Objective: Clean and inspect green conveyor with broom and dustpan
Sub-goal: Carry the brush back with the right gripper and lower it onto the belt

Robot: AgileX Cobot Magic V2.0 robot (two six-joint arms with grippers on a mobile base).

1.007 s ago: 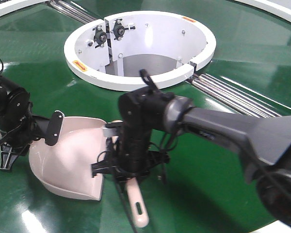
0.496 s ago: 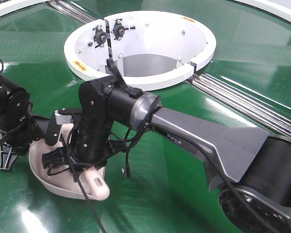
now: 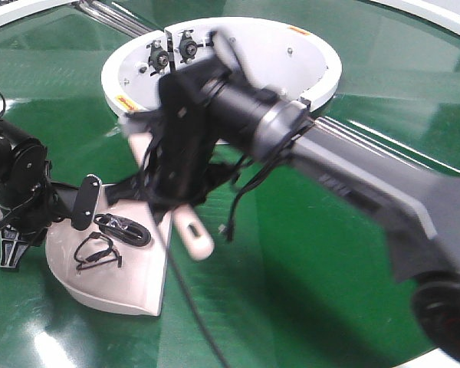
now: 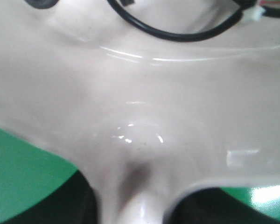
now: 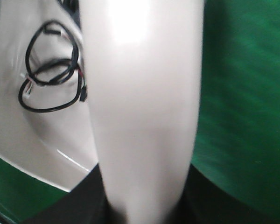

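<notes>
The pale pink-beige dustpan [image 3: 126, 287] lies on the green conveyor [image 3: 330, 253] at the front left, with black cable loops [image 3: 100, 249] inside it. My left gripper [image 3: 65, 205] is shut on the dustpan's handle; in the left wrist view the dustpan [image 4: 140, 93] fills the frame above the gripper [image 4: 140, 212]. My right gripper [image 3: 176, 180], blurred by motion, is shut on the broom [image 3: 193, 234], held above the belt just right of the pan. The right wrist view shows the broom [image 5: 144, 93] over my right gripper [image 5: 144, 212], with the dustpan [image 5: 18, 121] and the cables [image 5: 51, 79] at left.
The white circular rim [image 3: 322, 84] stands behind the right arm. Steel rollers [image 3: 368, 149] run from it to the right, and more rollers [image 3: 115, 17] to the back left. The outer white edge [image 3: 437, 15] shows at the back right.
My right arm swept the broom left over the dustpan, then swung up and back toward the white rim. Black cables now lie in the pan. The left arm has held still.
</notes>
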